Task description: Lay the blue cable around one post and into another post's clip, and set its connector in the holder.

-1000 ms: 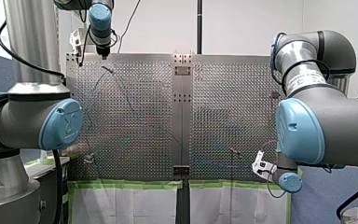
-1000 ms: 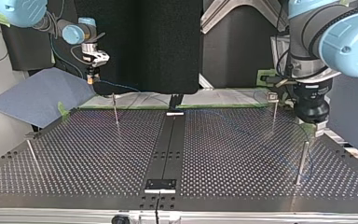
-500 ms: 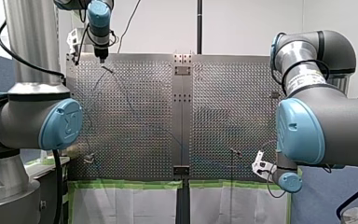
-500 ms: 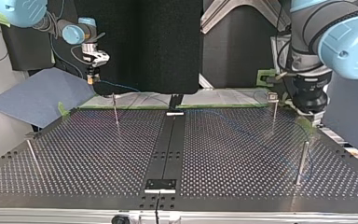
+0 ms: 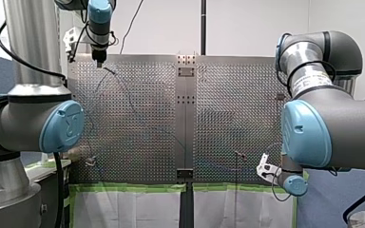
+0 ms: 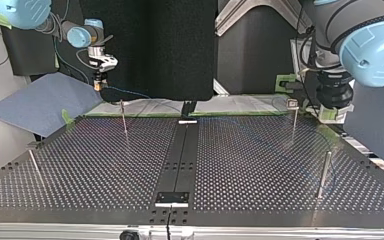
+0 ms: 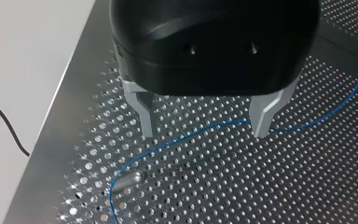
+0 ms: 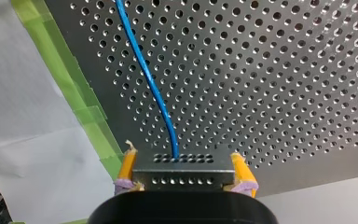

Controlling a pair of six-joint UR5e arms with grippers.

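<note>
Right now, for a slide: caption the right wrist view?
My right arm's yellow-padded jaws grip a grey perforated connector; its blue cable trails over the perforated metal table.

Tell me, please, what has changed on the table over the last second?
My left gripper, open, has risen away from the post at the top view's right, leaving the blue cable lying beneath it. My right gripper stayed put, shut on the connector; the cable's run looks unchanged.

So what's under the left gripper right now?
The blue cable crosses the perforated table below the open left gripper, with a post just ahead. The gripper's black body hides the table behind its fingers.
</note>
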